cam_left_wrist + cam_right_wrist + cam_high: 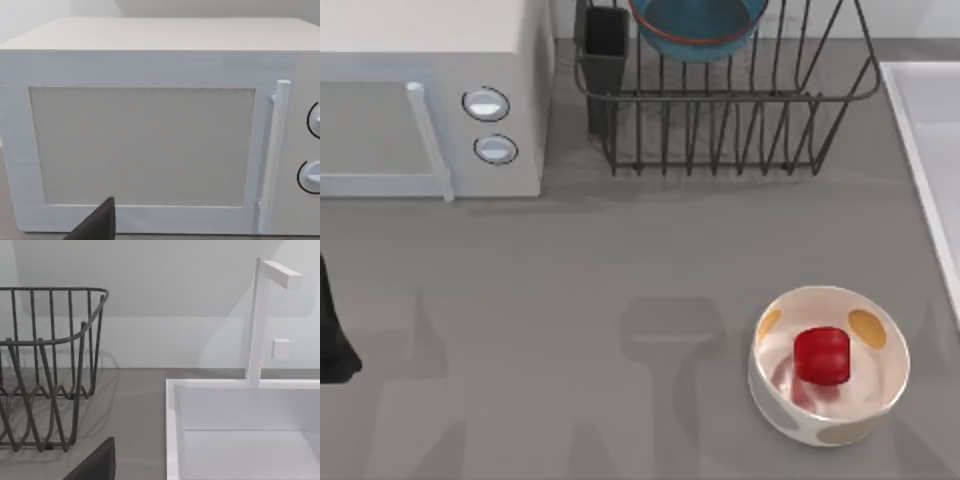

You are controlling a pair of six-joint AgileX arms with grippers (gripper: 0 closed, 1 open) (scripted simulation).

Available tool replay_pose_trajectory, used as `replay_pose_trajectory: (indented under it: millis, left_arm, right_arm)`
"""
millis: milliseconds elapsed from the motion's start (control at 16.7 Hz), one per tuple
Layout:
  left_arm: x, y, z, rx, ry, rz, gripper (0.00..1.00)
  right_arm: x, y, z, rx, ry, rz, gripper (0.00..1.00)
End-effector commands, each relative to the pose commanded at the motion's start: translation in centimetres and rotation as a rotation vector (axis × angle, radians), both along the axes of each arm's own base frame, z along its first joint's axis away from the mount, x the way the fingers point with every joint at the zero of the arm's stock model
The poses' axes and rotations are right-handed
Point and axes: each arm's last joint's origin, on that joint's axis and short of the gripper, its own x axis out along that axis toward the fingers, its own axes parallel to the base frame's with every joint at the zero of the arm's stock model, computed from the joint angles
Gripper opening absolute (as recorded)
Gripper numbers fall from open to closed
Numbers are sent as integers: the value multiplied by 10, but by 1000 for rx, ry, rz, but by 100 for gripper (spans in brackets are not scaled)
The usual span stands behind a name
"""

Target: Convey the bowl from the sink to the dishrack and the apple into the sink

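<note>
The teal-blue bowl [697, 25] with its orange-red rim rests inside the dark wire dishrack [725, 110] at the back of the table. The red apple [821, 355] lies in a cream-white spotted bowl [829, 365] at the front right. The pale sink [932, 150] runs along the right edge, and its basin [240, 440] looks empty in the right wrist view beside the dishrack [45, 370]. My left arm [332, 335] is parked at the table's left edge. A dark part of my left gripper [97, 225] faces the microwave. A dark part of my right gripper [95, 462] faces the sink.
A white microwave [430, 95] with two round knobs stands at the back left, its door [142, 145] shut. A black utensil cup [606, 60] sits at the rack's left corner. A white faucet [260, 320] rises behind the sink. Grey tabletop lies open in the middle.
</note>
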Motion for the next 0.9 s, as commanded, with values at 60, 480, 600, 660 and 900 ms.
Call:
replay_pose_trajectory:
  millis: [60,480,600,660,900]
  left_arm:
    - [0,0,0,0,0,0,100]
    - [0,0,0,0,0,0,100]
    - [0,0,0,0,0,0,100]
    - [0,0,0,0,0,0,100]
    - [0,0,0,0,0,0,100]
  right_arm:
    - [0,0,0,0,0,0,100]
    - [0,0,0,0,0,0,100]
    - [0,0,0,0,0,0,100]
    - [0,0,0,0,0,0,100]
    - [0,1,6,13,26,11,100]
